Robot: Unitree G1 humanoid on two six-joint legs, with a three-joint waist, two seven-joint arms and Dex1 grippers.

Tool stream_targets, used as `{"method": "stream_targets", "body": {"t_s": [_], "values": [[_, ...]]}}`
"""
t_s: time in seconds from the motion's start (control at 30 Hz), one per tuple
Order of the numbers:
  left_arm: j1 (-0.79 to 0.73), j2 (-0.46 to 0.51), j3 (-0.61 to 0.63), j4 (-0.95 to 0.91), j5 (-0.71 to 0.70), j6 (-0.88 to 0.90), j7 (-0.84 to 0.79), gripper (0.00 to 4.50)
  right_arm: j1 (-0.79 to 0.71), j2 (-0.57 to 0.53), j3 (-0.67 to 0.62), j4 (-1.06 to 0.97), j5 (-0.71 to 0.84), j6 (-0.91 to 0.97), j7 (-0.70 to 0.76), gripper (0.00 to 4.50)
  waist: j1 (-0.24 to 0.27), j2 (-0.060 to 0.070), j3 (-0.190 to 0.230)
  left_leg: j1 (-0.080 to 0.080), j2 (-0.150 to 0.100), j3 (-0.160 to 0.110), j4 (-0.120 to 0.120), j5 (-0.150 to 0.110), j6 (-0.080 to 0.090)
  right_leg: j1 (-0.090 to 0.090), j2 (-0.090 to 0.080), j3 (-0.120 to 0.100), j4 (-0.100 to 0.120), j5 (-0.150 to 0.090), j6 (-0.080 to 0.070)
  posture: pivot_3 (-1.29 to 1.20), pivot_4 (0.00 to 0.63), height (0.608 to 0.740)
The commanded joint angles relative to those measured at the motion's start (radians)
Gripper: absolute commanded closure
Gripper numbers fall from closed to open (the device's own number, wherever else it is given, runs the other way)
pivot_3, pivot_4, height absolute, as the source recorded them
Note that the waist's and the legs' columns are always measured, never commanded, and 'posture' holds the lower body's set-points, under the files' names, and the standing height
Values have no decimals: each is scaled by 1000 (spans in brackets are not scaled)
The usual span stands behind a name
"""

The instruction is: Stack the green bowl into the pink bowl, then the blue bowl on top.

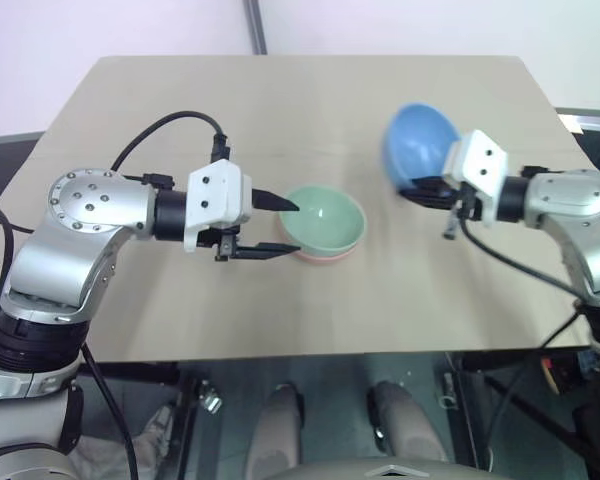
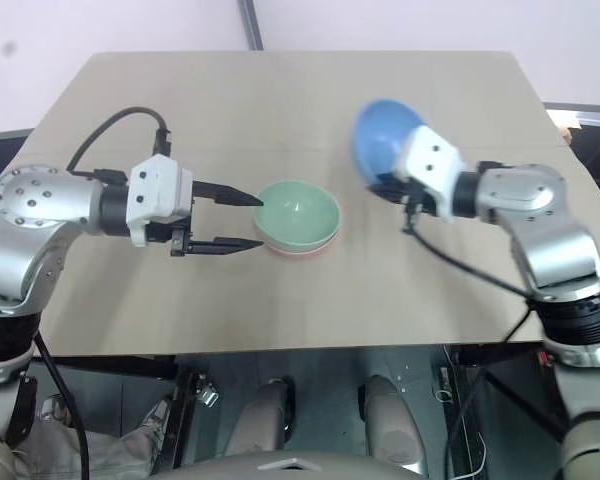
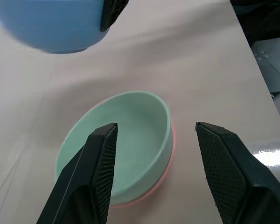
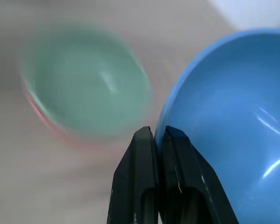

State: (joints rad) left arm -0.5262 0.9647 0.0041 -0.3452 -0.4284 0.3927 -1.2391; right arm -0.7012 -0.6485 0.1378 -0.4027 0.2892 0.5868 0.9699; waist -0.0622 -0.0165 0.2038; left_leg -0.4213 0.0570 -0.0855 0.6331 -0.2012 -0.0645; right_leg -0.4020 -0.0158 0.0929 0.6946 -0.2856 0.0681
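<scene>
From the head camera I see the green bowl (image 1: 323, 220) already nested in the pink bowl (image 1: 325, 256) at mid-table; my right gripper (image 1: 427, 190) carries the blue bowl (image 1: 420, 145) tilted in the air — I'd level it and centre it over the stack before lowering. Left wrist view: my left gripper (image 3: 155, 172) stands wide, holding nothing, just beside the stack. Right wrist view: fingers pinched onto the blue rim; stack ahead.
</scene>
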Motion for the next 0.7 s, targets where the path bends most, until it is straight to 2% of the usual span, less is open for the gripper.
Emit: {"method": "stream_targets", "body": {"t_s": [0.03,0.13,0.2,0.23,0.33,0.43,0.5,0.6,0.63,0.67,0.7], "values": [[24,30,56,-25,-7,-7,8,1675,-34,60,39,-79,53,38,-21,4445,8,0,0,-1,0,0,0,0,0,0,0,0,0,0,0,0,150,740],[52,42,79,-42,-13,5,19,1675,-48,94,117,-37,38,27,5,4445,16,0,0,-1,0,0,1,0,0,0,0,-1,0,0,0,0,150,740],[71,52,98,-56,-20,15,25,1675,-49,115,160,20,4,-15,6,3659,17,0,0,-1,0,-1,1,0,0,0,0,-1,0,0,0,0,150,740],[82,57,109,-65,-24,20,29,1675,-48,122,181,47,-21,-44,3,3414,17,0,0,-1,0,-1,1,0,0,0,0,-1,0,0,0,0,150,740],[104,65,131,-92,-39,45,45,1675,-41,136,192,72,-51,-80,-16,1962,19,0,0,-1,0,-1,1,0,0,-1,0,-1,0,0,0,0,150,740],[125,63,158,-115,-54,48,61,1675,-27,133,163,49,-53,-93,-35,1962,19,0,0,-1,0,-1,1,0,0,-1,0,-1,0,0,0,0,150,740],[142,55,192,-130,-89,81,83,1675,-5,113,100,1,-8,-58,-42,1962,20,0,0,-1,0,-1,1,0,0,-1,0,-1,0,0,0,0,150,740],[224,69,296,-139,-134,153,108,1675,107,-4,-112,-140,157,134,-32,1962,22,-1,0,-3,0,-1,1,0,0,-1,0,-2,0,0,0,0,150,740],[262,71,346,-137,-151,173,109,1675,163,-64,-189,-183,197,196,-26,1419,21,-1,0,-2,0,-1,1,0,0,-1,-1,-2,0,0,0,0,150,740],[290,70,387,-131,-161,177,108,1675,215,-113,-255,-219,213,237,-29,1184,23,0,0,-2,0,-1,1,0,0,-1,-1,-2,0,0,0,0,150,740],[317,75,420,-130,-175,187,99,1675,254,-143,-307,-246,220,266,-51,699,24,-1,0,-2,0,-1,-1,0,0,-1,-1,-2,-1,0,0,0,150,740]]}}
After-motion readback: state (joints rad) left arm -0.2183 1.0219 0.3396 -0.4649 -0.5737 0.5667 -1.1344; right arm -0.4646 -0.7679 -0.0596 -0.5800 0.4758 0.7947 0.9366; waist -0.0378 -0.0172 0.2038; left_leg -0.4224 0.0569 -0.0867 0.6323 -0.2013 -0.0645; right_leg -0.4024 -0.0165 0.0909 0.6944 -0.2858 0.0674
